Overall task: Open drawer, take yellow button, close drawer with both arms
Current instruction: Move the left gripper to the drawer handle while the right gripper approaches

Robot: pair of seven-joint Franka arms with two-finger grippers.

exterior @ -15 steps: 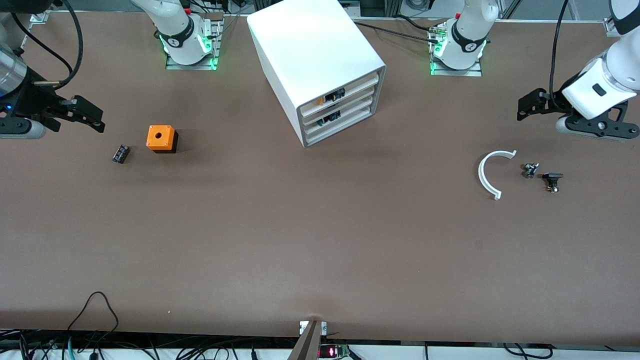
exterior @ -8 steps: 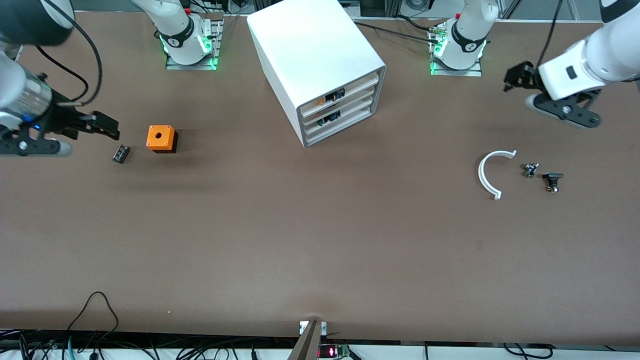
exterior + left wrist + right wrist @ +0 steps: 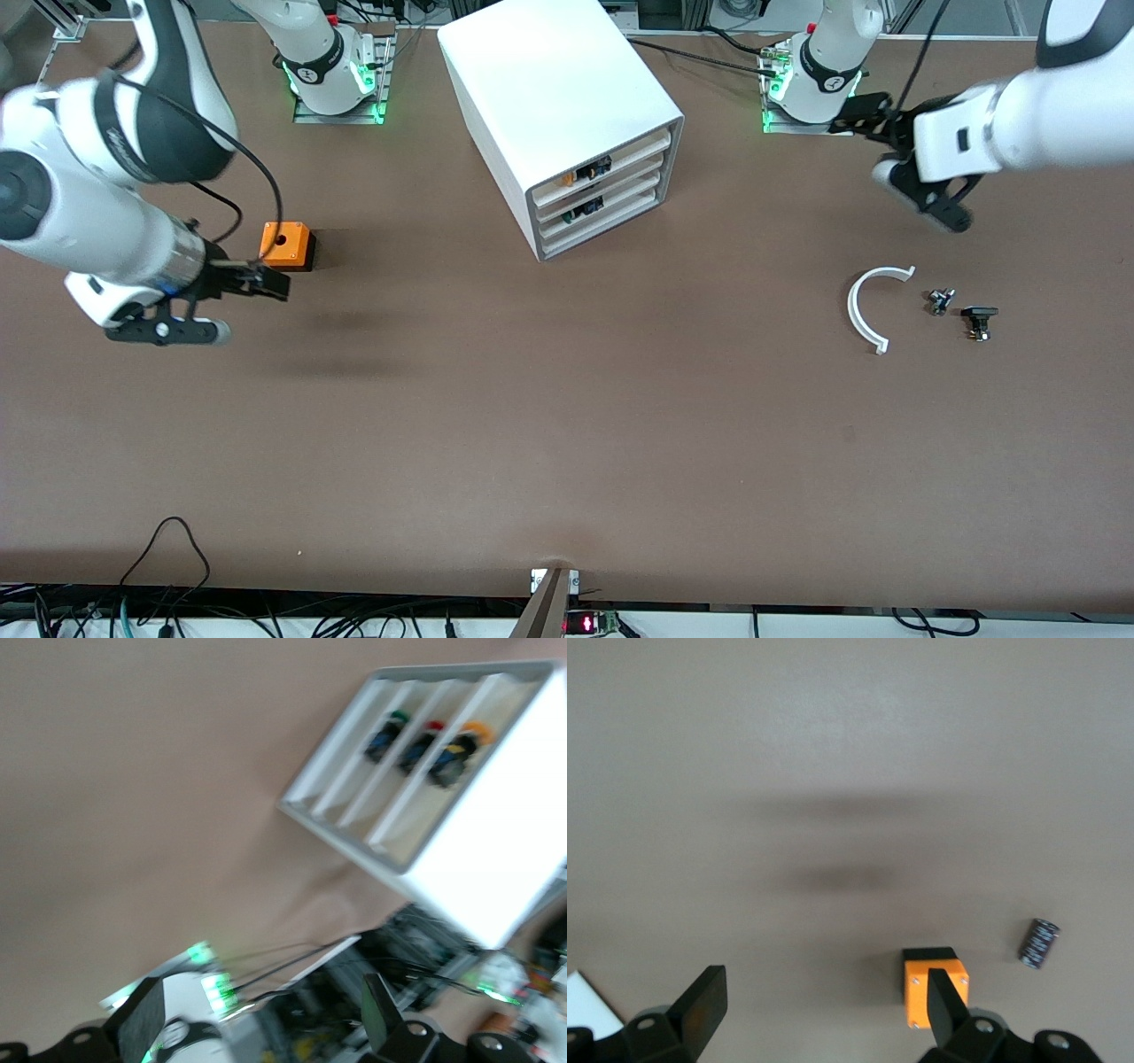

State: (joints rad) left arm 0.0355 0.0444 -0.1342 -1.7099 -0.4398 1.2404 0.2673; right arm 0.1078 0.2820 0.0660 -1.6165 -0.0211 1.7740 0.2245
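Observation:
The white cabinet (image 3: 567, 106) stands at the back middle of the table, with its grey front frame turned toward the left arm's end. Its top drawer (image 3: 611, 159) sits pushed in. The button's orange cap (image 3: 567, 180) peeks out of it and shows as the button (image 3: 461, 744) in the left wrist view. My left gripper (image 3: 858, 113) hangs open and empty over the table beside its own base (image 3: 261, 1023). My right gripper (image 3: 270, 285) is open and empty over the table just by the orange cube (image 3: 824, 1010).
The orange cube with a round hole (image 3: 285, 245) (image 3: 935, 992) stands toward the right arm's end, with a small black cylinder (image 3: 1037, 943) beside it. A white curved strip (image 3: 864, 310) and two small dark parts (image 3: 940, 301) (image 3: 978, 321) lie toward the left arm's end.
The right arm has swung in from the table's end to the orange cube and now hides the black cylinder in the front view. The left gripper has moved toward its base and the cabinet.

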